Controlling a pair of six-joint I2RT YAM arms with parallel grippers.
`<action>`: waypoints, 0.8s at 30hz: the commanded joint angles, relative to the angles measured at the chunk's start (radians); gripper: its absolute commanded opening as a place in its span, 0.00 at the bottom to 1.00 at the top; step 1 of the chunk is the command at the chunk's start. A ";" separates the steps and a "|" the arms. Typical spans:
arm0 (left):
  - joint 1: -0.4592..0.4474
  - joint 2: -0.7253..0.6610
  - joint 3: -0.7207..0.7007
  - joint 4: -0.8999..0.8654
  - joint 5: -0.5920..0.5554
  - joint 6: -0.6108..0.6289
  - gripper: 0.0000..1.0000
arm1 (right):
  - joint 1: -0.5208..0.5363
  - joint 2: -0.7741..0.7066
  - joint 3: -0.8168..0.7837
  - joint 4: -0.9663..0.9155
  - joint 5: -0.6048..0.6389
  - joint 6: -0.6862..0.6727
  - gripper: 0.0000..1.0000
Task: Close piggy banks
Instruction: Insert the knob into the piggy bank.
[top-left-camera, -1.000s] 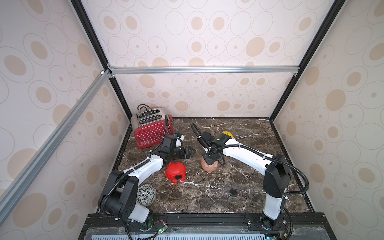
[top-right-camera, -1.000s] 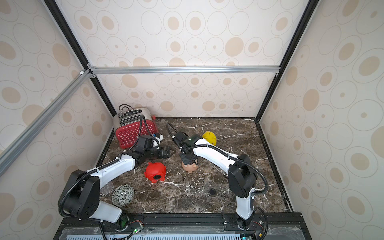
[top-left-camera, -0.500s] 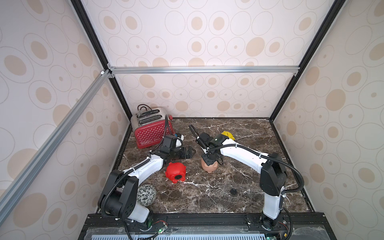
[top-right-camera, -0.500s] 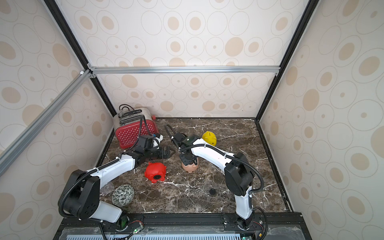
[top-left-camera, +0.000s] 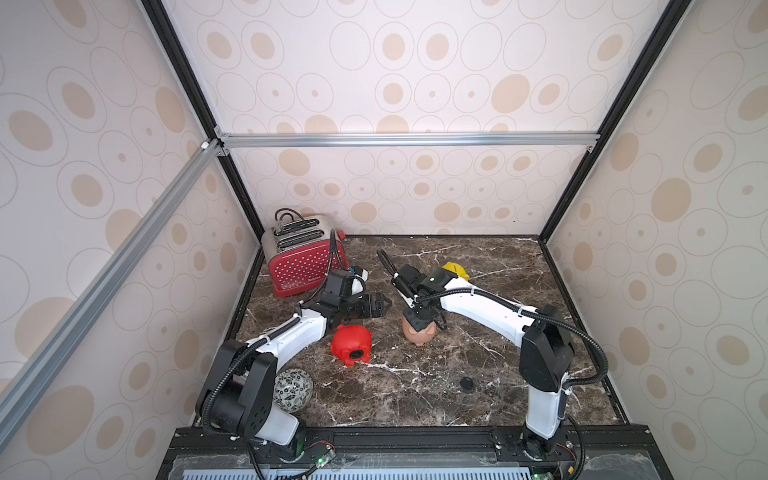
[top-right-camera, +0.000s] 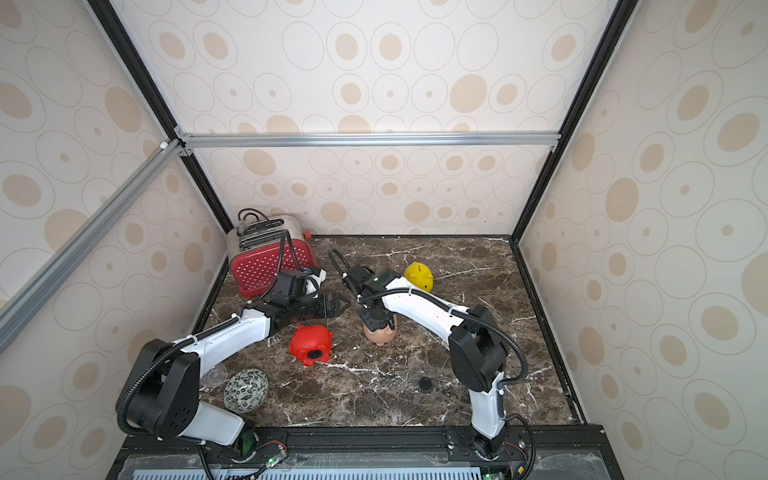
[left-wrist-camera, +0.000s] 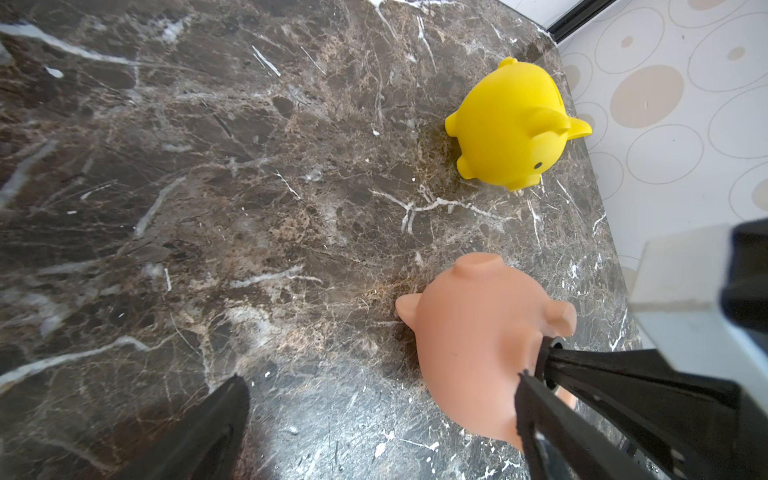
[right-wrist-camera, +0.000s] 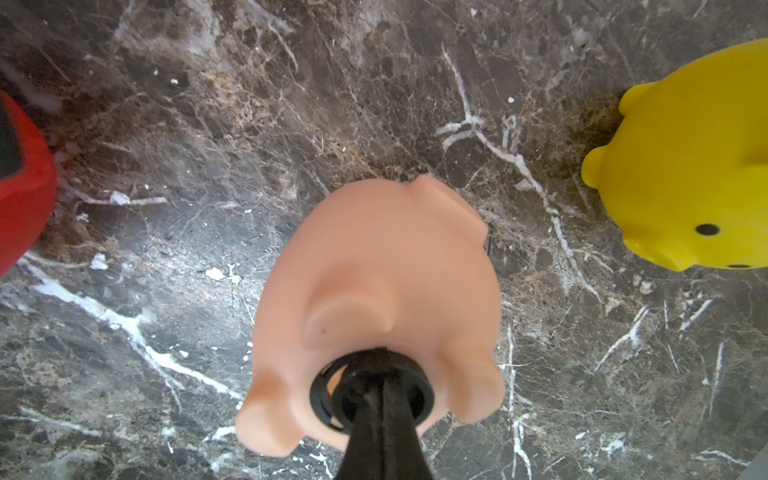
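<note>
Item one: the peach-pink piggy bank (right-wrist-camera: 374, 266) lies belly-up on the desk (top-left-camera: 415, 399), which turns its round hole upward for closing. A black plug (right-wrist-camera: 319, 397) sits in that hole. The right claw (right-wrist-camera: 380, 365) comes down on the plug from above with its jaws closed together. It grips nothing and serves as a pressing tip, judged to be seating the plug.

The left claw (top-left-camera: 384, 306) hangs just beside this pig, above the desk, with its jaws spread wide and empty. It is judged to be waiting to steady the pig.

The red piggy bank (top-left-camera: 351, 340) lies on its side near the peach-pink pig, on the left arm's side. Its belly hole faces the front, but at this size I cannot tell whether it is plugged. The yellow piggy bank (top-right-camera: 419, 276) stands behind the peach-pink pig, toward the back wall. A loose black plug (top-left-camera: 466, 382) lies well apart in front of it, unused.

Compared with a second ago, the right arm's wrist and elbow have shifted slightly while the claw stays on the belly. The pigs, the loose plug and the left arm are unmoved.
</note>
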 joint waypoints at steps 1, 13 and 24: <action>0.004 -0.001 0.001 -0.025 -0.007 0.025 0.99 | 0.005 -0.002 -0.009 -0.028 0.004 -0.036 0.00; 0.004 -0.009 -0.007 -0.032 -0.013 0.028 0.99 | 0.007 -0.001 0.006 -0.055 -0.006 -0.035 0.00; 0.004 -0.009 -0.008 -0.033 -0.005 0.028 0.99 | 0.012 -0.002 0.003 -0.054 -0.004 0.000 0.00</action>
